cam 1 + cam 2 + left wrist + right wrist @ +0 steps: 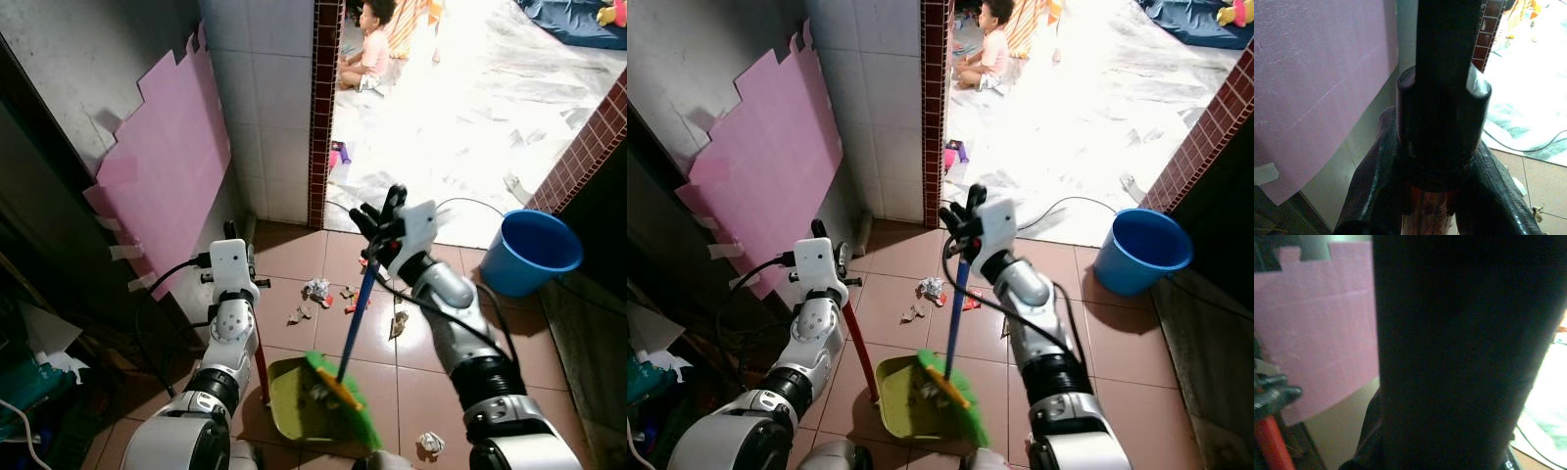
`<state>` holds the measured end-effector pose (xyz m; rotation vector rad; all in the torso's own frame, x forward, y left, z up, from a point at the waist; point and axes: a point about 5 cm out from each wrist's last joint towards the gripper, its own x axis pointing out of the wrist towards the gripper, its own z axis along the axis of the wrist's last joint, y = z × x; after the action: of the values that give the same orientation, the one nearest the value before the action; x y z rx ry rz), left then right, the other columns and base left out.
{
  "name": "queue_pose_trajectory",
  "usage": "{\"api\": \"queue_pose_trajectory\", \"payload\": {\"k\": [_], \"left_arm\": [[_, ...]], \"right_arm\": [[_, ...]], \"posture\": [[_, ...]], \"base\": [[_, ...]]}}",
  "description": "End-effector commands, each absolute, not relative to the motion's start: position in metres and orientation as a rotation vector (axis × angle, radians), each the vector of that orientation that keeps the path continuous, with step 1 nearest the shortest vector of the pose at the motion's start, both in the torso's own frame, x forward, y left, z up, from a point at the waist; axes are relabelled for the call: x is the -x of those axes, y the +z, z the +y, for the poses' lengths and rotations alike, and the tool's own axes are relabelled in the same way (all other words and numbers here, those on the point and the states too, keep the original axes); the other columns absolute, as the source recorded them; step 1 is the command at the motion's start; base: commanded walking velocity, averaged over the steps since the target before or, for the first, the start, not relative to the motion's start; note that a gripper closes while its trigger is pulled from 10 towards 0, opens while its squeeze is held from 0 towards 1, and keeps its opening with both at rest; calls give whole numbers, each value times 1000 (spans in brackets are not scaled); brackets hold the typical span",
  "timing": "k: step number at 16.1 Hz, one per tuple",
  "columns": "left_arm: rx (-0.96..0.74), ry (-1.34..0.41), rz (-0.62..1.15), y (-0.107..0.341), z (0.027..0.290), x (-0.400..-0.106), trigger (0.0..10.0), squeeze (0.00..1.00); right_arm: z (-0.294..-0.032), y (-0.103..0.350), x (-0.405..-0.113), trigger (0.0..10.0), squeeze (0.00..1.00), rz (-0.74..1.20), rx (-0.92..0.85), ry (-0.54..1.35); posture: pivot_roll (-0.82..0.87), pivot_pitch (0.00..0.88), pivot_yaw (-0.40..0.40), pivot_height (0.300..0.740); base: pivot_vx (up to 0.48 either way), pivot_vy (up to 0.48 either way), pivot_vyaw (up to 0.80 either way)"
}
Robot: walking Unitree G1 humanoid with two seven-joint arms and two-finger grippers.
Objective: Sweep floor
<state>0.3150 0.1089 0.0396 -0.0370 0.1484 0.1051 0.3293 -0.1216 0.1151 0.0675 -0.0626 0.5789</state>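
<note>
Tiled floor [431, 382] by a doorway, pink foam sheet [162, 162] leaning on the wall to the robot's left.

Right claw [377, 233] was clamped round the top of the blue broom handle [359, 313]; handle ran down and slightly left to the green broom head [343, 397]. Broom head sat at the mouth of the green dustpan [294, 397], bristles overlapping the pan's right side. Some bits of litter visible inside the pan, just beside the bristles.

Left claw [231, 257] was shut on the dustpan's red handle [261, 367], near its black top cap [1442, 122]; in left wrist view both black fingers [1371, 191] pressed against the shaft below the cap. Red handle stood nearly upright, pan flat on the floor close in front of the robot.

Unswept scraps: crumpled paper and wrappers [318, 292] lay on the tiles beyond the pan, twd the doorway; a brown scrap [398, 323] right of the broom handle; one white paper ball [430, 445] near the robot's right arm, apart from the pan.

Blue bucket [529, 253] stood at the floor's right side by the brick wall. Black cable [460, 206] ran across the threshold. A child [367, 49] sat on the bright ground outside, well apart.

Right wrist view mostly dark, blocked by the handle; pink sheet behind.
</note>
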Motion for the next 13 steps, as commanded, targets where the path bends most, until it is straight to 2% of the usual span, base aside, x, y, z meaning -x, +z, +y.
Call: {"api": "queue_pose_trajectory", "payload": {"k": [1, 5, 7, 9, 13], "left_arm": [[29, 70, 226, 29, 102, -310, 10000, 0], [117, -3, 229, 29, 97, -311, 10000, 0], [194, -100, 213, 33, 92, -312, 10000, 0], [197, -133, 149, 41, 92, -314, 10000, 0], [219, -161, 145, 42, 95, -315, 10000, 0]], "right_arm": [[-117, 130, -332, 10000, 0, -109, -131, 615], [-129, 152, -341, 10000, 0, -166, -163, 556], [-138, 161, -345, 10000, 0, -206, -157, 490], [-144, 173, -347, 10000, 0, -263, -111, 447], [-155, 192, -353, 10000, 0, -334, -75, 377]], "posture": [[-43, 0, 15, 740], [-42, 0, 20, 740], [-42, 0, 21, 740], [-39, 0, 24, 740], [-37, 0, 30, 740]], "base": [[0, 0, 0], [0, 0, 0], [0, 0, 0], [0, 0, 0], [0, 0, 0]]}}
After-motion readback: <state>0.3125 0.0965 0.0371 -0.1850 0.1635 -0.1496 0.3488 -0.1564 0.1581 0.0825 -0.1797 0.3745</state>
